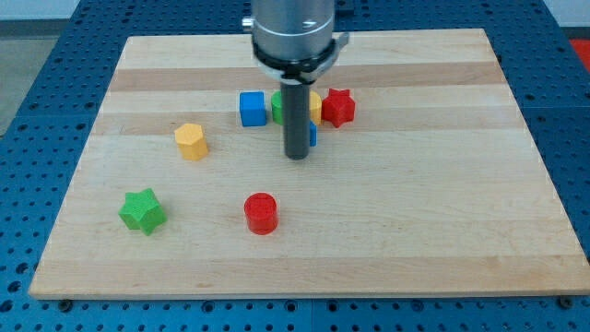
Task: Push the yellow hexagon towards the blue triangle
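The yellow hexagon [192, 141] lies on the wooden board [415, 203], left of centre. A blue block, probably the blue triangle [313, 136], is mostly hidden behind my rod; only a sliver shows at the rod's right. My tip [296, 157] rests on the board near the centre, well to the right of the yellow hexagon and just in front of the hidden blue block. The rod comes down from the view's top.
A blue cube [253, 108], a green block [277, 107], a yellow block [315, 106] and a red star [338, 107] cluster behind the rod. A green star [142, 211] lies at lower left. A red cylinder [261, 213] stands below centre.
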Available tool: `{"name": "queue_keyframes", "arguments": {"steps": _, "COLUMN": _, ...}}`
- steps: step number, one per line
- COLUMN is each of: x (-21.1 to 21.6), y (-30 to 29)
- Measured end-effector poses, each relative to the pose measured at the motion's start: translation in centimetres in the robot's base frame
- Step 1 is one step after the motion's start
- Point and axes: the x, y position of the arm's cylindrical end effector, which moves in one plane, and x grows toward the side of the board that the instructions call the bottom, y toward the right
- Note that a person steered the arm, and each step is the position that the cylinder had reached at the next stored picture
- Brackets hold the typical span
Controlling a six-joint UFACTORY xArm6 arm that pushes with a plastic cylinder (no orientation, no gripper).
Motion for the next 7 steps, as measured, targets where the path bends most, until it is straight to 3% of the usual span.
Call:
{"name": "queue_keyframes", "arguments": {"steps": 3, "x": 0.8, "y": -20.5}}
{"name": "queue_keyframes", "arguments": {"steps": 4, "x": -1.8, "y": -23.7}}
{"name": "queue_keyframes", "arguments": {"steps": 5, "x": -3.5, "y": -22.1}}
{"name": "queue_keyframes", "arguments": {"steps": 7, "x": -2.1, "y": -13.2}}
